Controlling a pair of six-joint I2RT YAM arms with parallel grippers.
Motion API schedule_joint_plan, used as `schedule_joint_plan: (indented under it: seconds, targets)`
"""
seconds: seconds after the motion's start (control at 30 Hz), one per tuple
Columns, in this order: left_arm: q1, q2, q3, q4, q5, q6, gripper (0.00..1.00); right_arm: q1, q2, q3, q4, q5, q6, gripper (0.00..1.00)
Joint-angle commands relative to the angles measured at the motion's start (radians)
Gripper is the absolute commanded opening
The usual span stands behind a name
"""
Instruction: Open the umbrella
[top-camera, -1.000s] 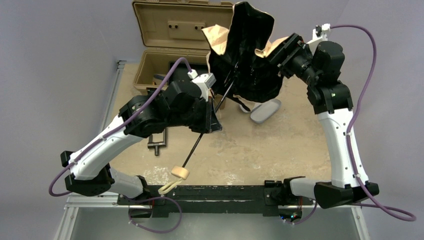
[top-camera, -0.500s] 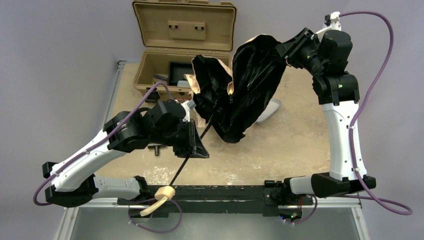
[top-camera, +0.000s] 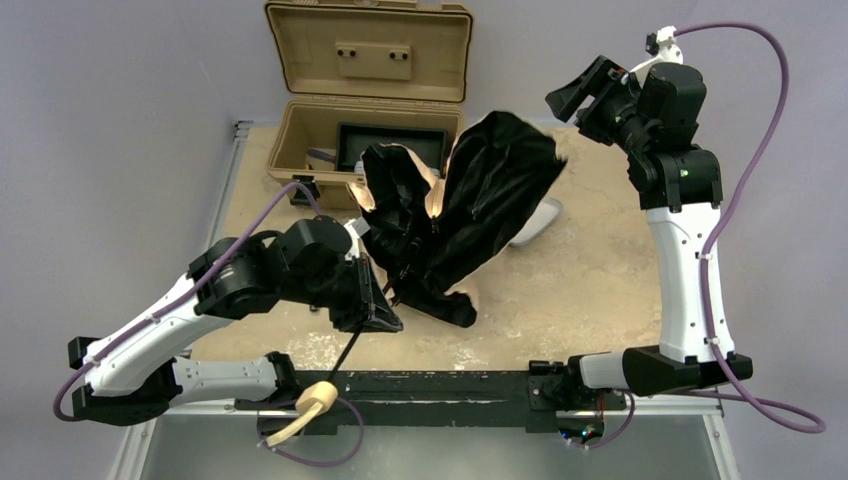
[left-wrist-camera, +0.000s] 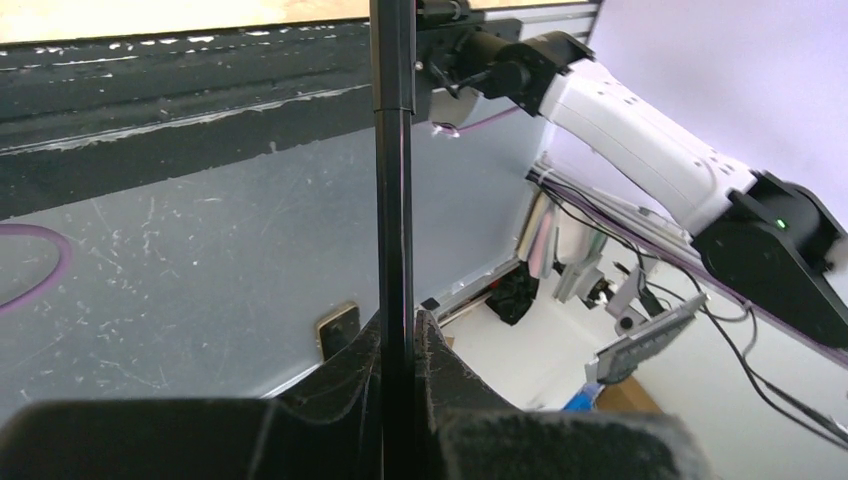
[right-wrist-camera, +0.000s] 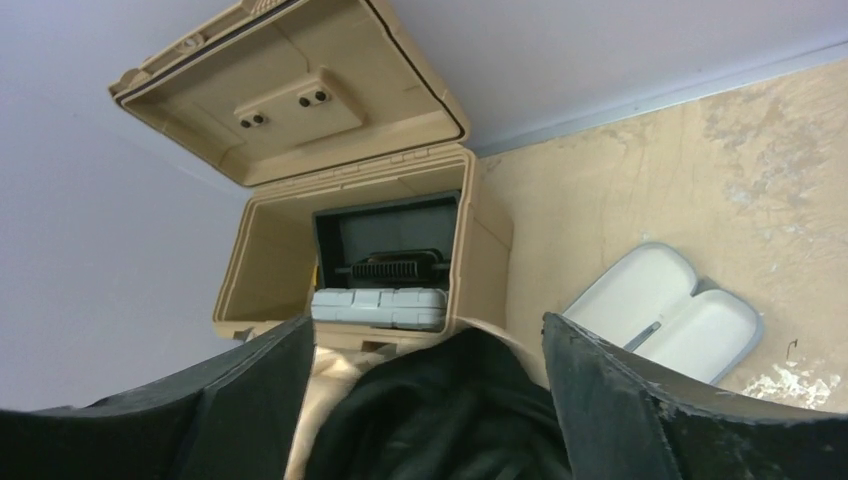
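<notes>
The umbrella (top-camera: 470, 210) hangs limp and half collapsed over the middle of the table, black lining outward with cream-tan edges showing. Its thin dark shaft (top-camera: 352, 350) runs down-left to the tan knob handle (top-camera: 312, 398) and strap, which lie over the near rail. My left gripper (top-camera: 375, 312) is shut on the shaft just below the canopy. In the left wrist view the shaft (left-wrist-camera: 392, 200) stands between the closed fingers of the left gripper (left-wrist-camera: 400, 330). My right gripper (top-camera: 575, 95) is open and empty, raised above the canopy's far edge. In the right wrist view the fabric (right-wrist-camera: 450, 420) lies below the right gripper (right-wrist-camera: 425, 335).
A tan toolbox (top-camera: 370, 60) stands open at the back, with a dark tray and a grey box inside (right-wrist-camera: 378, 305). A lavender-grey case (top-camera: 537, 222) lies open on the table behind the canopy, also in the right wrist view (right-wrist-camera: 660, 310). The black rail (top-camera: 450, 385) runs along the near edge.
My right gripper has let go of the canopy and opened, staying high. The canopy has dropped and sagged. My left arm has pulled the shaft toward the near left, and the handle has moved over the rail.
</notes>
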Motion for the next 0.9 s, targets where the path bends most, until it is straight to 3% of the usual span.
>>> schedule_joint_plan:
  seconds: [0.0, 0.2, 0.4, 0.5, 0.7, 0.87]
  targets:
    - [-0.002, 0.111, 0.106, 0.13, -0.036, 0.077, 0.0, -0.003, -0.076, 0.036, -0.023, -0.071, -0.009, 0.87]
    - [0.006, 0.226, 0.203, 0.126, -0.027, 0.172, 0.0, -0.001, -0.114, 0.024, -0.081, -0.194, 0.011, 0.89]
    - [0.017, 0.267, 0.217, 0.201, 0.008, 0.222, 0.0, 0.016, -0.251, -0.204, 0.023, -0.313, 0.132, 0.7]
    - [0.018, 0.283, 0.236, 0.207, 0.009, 0.235, 0.0, 0.024, -0.306, -0.322, 0.081, -0.325, 0.186, 0.66]
    - [0.017, 0.297, 0.24, 0.237, 0.023, 0.245, 0.0, 0.057, -0.335, -0.485, 0.177, -0.32, 0.226, 0.67]
    - [0.015, 0.288, 0.231, 0.255, 0.026, 0.254, 0.0, 0.167, -0.31, -0.566, 0.267, -0.268, 0.269, 0.68]
